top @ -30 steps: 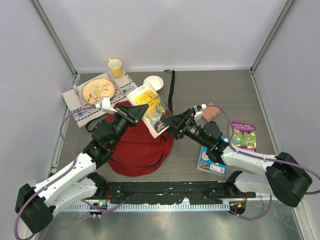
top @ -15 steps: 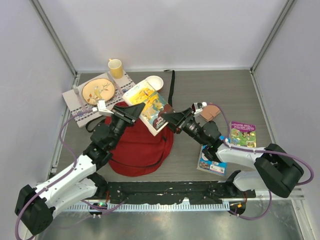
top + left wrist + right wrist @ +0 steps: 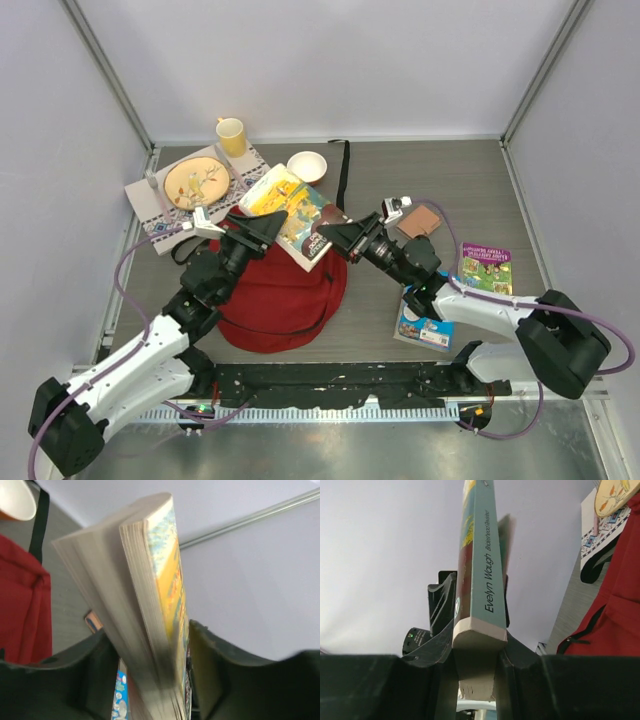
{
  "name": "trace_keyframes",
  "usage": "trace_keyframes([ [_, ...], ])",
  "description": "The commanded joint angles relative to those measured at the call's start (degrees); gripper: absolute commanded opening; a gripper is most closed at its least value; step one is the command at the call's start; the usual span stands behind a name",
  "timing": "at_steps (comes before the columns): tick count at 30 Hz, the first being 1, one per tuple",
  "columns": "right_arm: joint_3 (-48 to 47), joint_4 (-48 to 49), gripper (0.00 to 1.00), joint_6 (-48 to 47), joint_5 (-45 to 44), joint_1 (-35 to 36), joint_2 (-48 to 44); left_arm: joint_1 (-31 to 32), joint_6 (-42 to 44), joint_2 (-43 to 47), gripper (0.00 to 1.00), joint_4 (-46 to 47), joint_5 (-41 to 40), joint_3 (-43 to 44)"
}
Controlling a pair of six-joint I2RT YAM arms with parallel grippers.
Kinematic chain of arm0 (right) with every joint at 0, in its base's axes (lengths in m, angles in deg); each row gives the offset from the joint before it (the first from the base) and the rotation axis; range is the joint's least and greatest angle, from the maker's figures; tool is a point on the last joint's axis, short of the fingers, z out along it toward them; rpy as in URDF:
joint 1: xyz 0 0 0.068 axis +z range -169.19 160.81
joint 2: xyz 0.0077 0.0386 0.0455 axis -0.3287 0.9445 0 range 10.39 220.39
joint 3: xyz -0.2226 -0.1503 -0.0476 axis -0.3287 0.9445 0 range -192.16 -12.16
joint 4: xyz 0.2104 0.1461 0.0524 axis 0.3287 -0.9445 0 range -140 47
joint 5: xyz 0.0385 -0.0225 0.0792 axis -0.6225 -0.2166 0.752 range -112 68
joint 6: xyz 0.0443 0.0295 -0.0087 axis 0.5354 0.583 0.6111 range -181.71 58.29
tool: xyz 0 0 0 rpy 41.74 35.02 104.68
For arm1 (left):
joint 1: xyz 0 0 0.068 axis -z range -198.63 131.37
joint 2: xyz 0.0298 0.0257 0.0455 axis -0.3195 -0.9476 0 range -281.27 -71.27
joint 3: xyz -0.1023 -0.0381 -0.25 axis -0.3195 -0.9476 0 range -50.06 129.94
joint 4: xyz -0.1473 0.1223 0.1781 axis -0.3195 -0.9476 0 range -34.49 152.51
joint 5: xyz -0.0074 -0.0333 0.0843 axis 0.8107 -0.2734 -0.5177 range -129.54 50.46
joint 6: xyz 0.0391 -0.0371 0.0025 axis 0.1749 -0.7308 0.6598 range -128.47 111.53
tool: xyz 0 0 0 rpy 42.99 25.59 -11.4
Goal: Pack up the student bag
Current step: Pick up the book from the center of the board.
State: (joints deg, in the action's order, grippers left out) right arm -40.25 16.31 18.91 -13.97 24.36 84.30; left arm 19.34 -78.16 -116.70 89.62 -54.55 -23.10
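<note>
Book [image 3: 300, 210]: right gripper [image 3: 322, 233] clamps spine end; left gripper [image 3: 279, 223] straddles pages (grip unclear). Confirm one firm hold, then lower toward 7 o'clock into bag [image 3: 275, 295].

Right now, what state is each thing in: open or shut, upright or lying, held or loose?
student bag, lying flat; whether zipped is unclear.
paperback book, held up, tilted, between both grippers.
right gripper, shut on the book's end.
left gripper, around the book; gripping or slack, cannot tell.
yellow mug, upright.
white bowl, upright.
purple booklet, lying flat, loose.
</note>
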Motion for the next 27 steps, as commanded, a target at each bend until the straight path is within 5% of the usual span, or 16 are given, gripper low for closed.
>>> trace_keyframes([
  [1, -5.12, -6.99, 0.01, -8.45, -0.82, 0.40, -5.26, 0.87, 4.12, 3.41, 0.68, -8.99, 3.23, 3.97],
  [2, -5.30, -9.10, 0.01, -9.59, -1.43, 0.40, -6.14, 0.87, 5.78, 4.46, 0.84, -12.84, 3.05, 4.85],
  [5, -5.74, -17.37, 0.01, -13.55, -4.16, 0.40, -10.44, 0.87, 11.48, 6.14, 1.00, -23.10, 3.05, 8.18],
  [17, -10.74, -51.73, 0.01, -29.19, -20.15, -0.48, -28.63, 0.96, 31.54, -1.14, 1.00, -65.23, 5.50, 26.55],
  [27, -12.86, -69.06, 0.01, -32.19, -30.70, -1.36, -38.48, 10.36, 37.96, -9.32, 1.00, -73.61, 10.52, 27.27],
])
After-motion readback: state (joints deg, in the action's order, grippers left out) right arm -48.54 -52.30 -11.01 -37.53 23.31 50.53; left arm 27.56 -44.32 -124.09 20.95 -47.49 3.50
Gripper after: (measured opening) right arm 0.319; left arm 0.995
